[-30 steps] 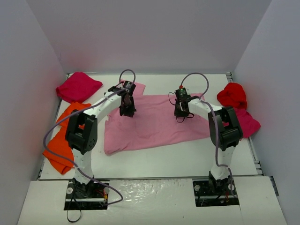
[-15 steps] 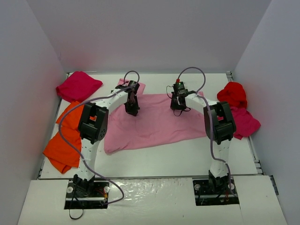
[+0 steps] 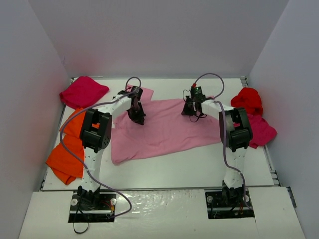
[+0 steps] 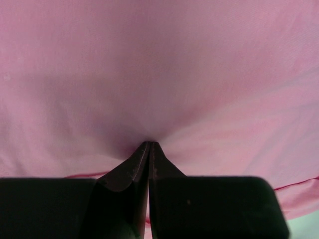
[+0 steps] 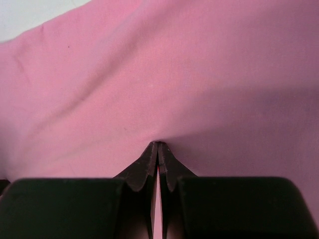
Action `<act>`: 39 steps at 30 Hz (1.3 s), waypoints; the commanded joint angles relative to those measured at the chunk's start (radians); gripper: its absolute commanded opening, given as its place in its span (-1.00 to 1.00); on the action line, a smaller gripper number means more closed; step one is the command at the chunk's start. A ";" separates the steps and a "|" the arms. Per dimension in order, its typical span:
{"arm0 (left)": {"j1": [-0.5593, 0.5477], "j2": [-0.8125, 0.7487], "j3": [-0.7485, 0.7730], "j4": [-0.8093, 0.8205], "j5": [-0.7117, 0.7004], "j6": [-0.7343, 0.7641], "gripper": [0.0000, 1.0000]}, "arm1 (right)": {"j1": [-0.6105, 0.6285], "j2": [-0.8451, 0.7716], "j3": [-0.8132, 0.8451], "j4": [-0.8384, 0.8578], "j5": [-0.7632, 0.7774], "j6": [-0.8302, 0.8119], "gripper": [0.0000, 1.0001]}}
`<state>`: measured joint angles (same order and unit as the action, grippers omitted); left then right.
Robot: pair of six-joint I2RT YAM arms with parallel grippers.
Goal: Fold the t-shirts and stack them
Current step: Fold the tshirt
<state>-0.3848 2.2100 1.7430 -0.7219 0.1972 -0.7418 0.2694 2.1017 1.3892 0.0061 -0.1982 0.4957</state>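
Note:
A light pink t-shirt lies spread across the middle of the table. My left gripper is shut on a pinch of its cloth near the left shoulder; the left wrist view shows the closed tips biting into pink cloth. My right gripper is shut on the cloth near the right shoulder; in the right wrist view the tips meet in pink cloth. Orange shirts lie at the left edge, a crimson shirt at the back left, a red shirt over a magenta one at the right.
White walls close in the table on the left, back and right. Cables loop above both wrists. Both arm bases stand at the near edge.
The right gripper has moved toward the back of the table with the pink cloth pinched. The pink shirt's far edge has shifted slightly with it.

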 commanded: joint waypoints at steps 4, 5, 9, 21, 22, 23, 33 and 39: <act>-0.003 0.020 -0.174 -0.154 -0.124 0.048 -1.00 | 0.061 0.058 -0.174 -0.143 0.063 -0.043 -1.00; -0.004 0.011 -0.183 -0.153 -0.125 0.052 -1.00 | 0.074 0.048 -0.196 -0.144 0.072 -0.045 -1.00; -0.007 -0.008 -0.211 -0.153 -0.142 0.069 -1.00 | 0.105 -0.023 -0.262 -0.143 0.125 -0.040 -1.00; -0.014 -0.018 -0.227 -0.121 -0.171 0.110 -1.00 | 0.231 -0.257 -0.462 -0.132 0.298 0.017 -1.00; -0.015 -0.020 -0.228 -0.120 -0.176 0.114 -1.00 | 0.241 -0.269 -0.479 -0.132 0.307 0.023 -1.00; -0.016 -0.022 -0.231 -0.117 -0.176 0.119 -1.00 | 0.250 -0.278 -0.493 -0.132 0.317 0.029 -1.00; -0.030 -0.159 -0.352 -0.040 -0.124 0.141 -1.00 | 0.296 -0.328 -0.617 -0.127 0.337 0.078 -1.00; -0.056 -0.284 -0.466 -0.012 -0.099 0.121 -1.00 | 0.335 -0.398 -0.652 -0.139 0.322 0.115 -1.00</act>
<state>-0.4190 1.9661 1.3829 -0.6254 0.1333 -0.6388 0.5658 1.6902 0.8245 0.1544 0.1418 0.5820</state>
